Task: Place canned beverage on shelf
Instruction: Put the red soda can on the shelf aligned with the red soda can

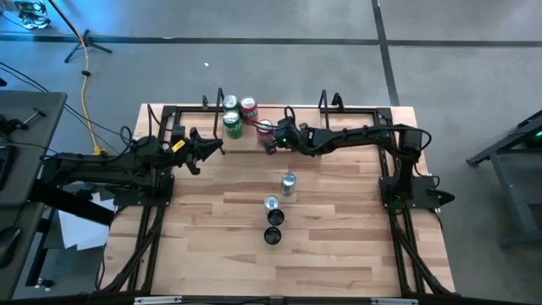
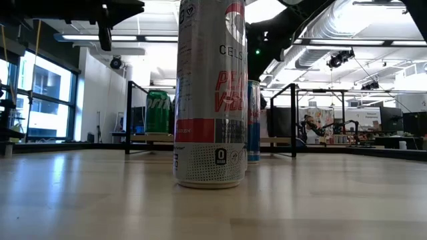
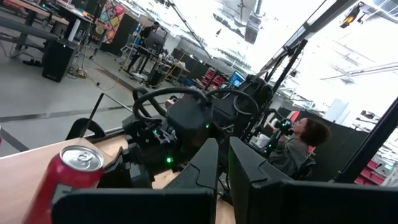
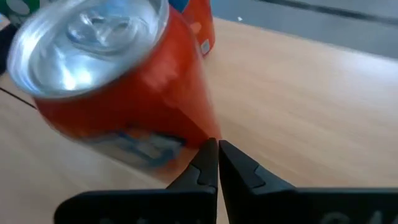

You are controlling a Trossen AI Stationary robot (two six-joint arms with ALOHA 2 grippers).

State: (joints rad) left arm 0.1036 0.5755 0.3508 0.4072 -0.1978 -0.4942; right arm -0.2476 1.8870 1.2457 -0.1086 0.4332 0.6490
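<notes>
Grey floor (image 1: 254,68), bright windows (image 2: 40,93), ceiling ducts (image 2: 347,27).

Cans on the shelf (image 1: 315,111): 4 — two green cans (image 1: 231,124), two red cans (image 1: 248,108).
Cans standing on the tabletop (image 1: 339,237): 4 — two silver-topped cans (image 1: 289,182), two dark-topped cans (image 1: 274,218).
Robot arms: 2.

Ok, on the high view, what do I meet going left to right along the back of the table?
Left gripper → green can → red cans → right gripper.
</notes>
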